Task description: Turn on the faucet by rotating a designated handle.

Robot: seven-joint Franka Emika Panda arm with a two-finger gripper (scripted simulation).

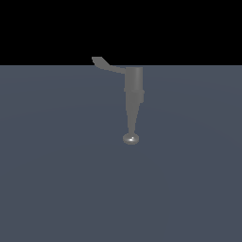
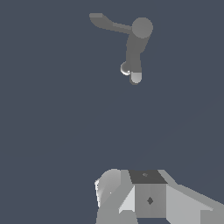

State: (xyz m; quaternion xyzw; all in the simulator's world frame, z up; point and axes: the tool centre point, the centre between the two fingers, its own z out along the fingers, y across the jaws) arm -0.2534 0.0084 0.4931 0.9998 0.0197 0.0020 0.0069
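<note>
The grey faucet (image 1: 133, 87) stands on the flat floor in the exterior view, its cylindrical body tapering down to a shiny knob end (image 1: 131, 138). The thin flat handle (image 1: 108, 66) sticks out from the body toward the exterior view's left, with an upturned tip. In the wrist view I see the faucet (image 2: 141, 30) from above, with the handle (image 2: 108, 24) and the knob end (image 2: 135, 77). My gripper (image 2: 146, 175) shows only in the wrist view, well apart from the faucet. Its fingers sit together with no gap and hold nothing.
A plain blue-grey floor (image 1: 56, 179) lies all around the faucet. A black background sits behind it in the exterior view. No other objects show.
</note>
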